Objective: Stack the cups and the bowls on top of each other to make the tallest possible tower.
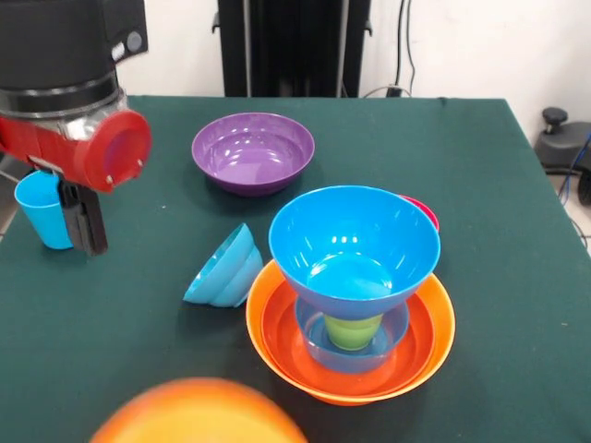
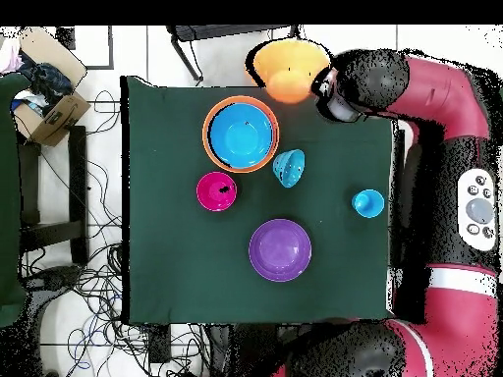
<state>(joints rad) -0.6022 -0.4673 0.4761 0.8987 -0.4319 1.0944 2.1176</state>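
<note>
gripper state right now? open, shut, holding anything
gripper: open or shut cannot be told, but holding nothing; its dark tip hangs beside the light blue cup, but no grasp shows.

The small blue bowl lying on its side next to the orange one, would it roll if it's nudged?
Probably. The small blue bowl rests tilted on its curved wall, so a nudge would likely rock or roll it. Its glossy plastic looks slippery and light, so it may skid on the table.

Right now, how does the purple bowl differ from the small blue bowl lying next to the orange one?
The purple bowl stands upright with its mouth facing up, while the small blue bowl is tipped on its side. The purple bowl is clearly wider than the blue bowl. The purple bowl stands alone on the cloth; the blue bowl lies right beside the orange bowl. Both are glossy, round and empty.
</note>
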